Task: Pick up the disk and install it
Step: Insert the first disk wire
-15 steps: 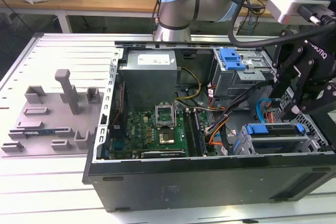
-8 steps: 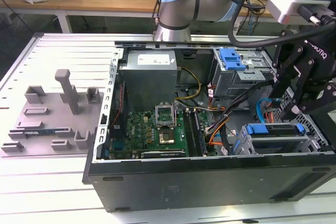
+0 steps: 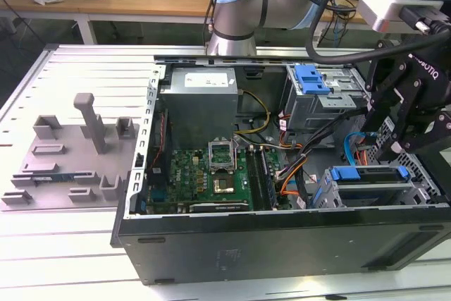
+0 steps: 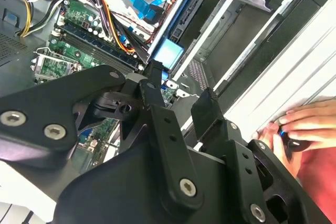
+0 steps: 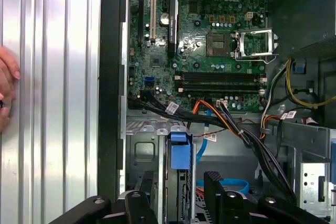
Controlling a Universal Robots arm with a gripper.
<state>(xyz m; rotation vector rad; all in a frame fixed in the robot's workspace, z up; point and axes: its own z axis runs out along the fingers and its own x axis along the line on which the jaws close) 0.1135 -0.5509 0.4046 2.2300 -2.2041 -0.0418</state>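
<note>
On a ribbed aluminium counter [image 3: 63, 259] an open black metal computer case [image 3: 282, 241] is laid. In a corner of the case the silver, blue-bracketed disk [image 5: 179, 153] is seated; the black tool [image 5: 178, 184] is held just above it, spread wide and empty.

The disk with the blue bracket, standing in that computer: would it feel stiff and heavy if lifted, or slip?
Probably stiff: the disk looks like a flat metal slab framed in blue plastic. It is likely heavy for its size, being mostly metal. Standing on edge in its bay, it would probably slide rather than tip. Its smooth sides could slip in the gripper.
</note>
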